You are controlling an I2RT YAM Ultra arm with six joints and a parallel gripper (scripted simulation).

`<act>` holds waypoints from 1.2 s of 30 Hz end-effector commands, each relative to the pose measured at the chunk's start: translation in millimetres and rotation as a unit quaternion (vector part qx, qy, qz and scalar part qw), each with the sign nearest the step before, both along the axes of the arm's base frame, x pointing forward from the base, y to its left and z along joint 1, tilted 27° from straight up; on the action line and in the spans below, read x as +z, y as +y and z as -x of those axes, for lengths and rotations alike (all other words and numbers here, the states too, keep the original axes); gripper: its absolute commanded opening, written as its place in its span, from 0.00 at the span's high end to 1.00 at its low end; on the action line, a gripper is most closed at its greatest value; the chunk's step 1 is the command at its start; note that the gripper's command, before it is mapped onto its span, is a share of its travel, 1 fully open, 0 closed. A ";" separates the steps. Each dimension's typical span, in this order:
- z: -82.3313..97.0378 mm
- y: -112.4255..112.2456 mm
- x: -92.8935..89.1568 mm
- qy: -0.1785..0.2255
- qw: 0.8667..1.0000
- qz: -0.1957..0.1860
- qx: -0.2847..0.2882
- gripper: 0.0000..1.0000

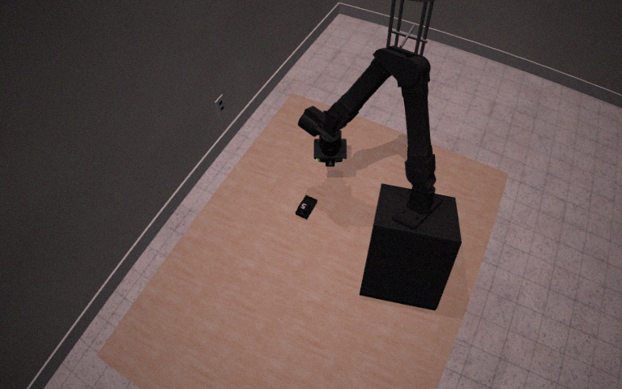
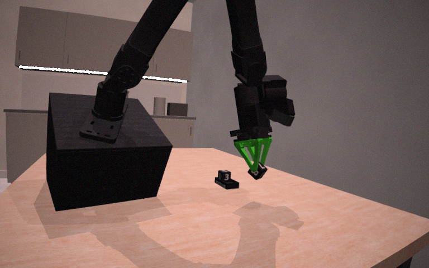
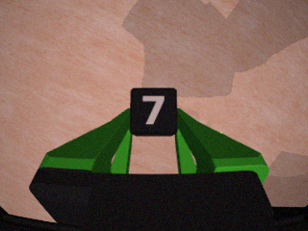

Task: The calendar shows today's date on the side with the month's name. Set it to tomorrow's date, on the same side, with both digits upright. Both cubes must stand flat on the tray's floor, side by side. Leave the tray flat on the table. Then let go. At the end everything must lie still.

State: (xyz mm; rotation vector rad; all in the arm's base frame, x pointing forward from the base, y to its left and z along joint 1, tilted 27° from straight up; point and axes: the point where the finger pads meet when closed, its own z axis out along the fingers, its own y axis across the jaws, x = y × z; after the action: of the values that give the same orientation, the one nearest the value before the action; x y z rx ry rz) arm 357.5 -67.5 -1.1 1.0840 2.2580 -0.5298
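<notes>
My gripper [image 2: 257,171] [image 3: 153,115] has green fingers and is shut on a black digit cube [image 2: 257,172] [image 3: 153,111]. It holds the cube in the air above the table, tilted on a corner in the exterior view. In the wrist view the cube's face toward the camera reads 7. The black calendar tray [image 2: 230,184] [image 1: 309,211] lies flat on the table, to the left of the gripper in the exterior view. One digit cube [image 2: 224,175] [image 1: 304,205] stands in the tray at its left end, showing 3 on its side and 5 on top. The gripper hangs apart from the tray.
The arm's black base block [image 2: 104,154] [image 1: 412,247] stands on the wooden table [image 2: 332,214] [image 1: 229,284], beside the tray. The table's far edge runs behind the gripper. A counter with a canister [image 2: 159,105] and cabinets stand in the background.
</notes>
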 end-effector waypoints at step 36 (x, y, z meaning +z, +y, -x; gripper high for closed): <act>-4.9 -0.5 5.7 0.177 0.955 -0.236 -0.025 0.74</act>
State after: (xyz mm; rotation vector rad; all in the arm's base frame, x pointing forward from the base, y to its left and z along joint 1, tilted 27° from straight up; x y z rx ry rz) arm 360.9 -72.7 -1.9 1.3622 2.7232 -0.2613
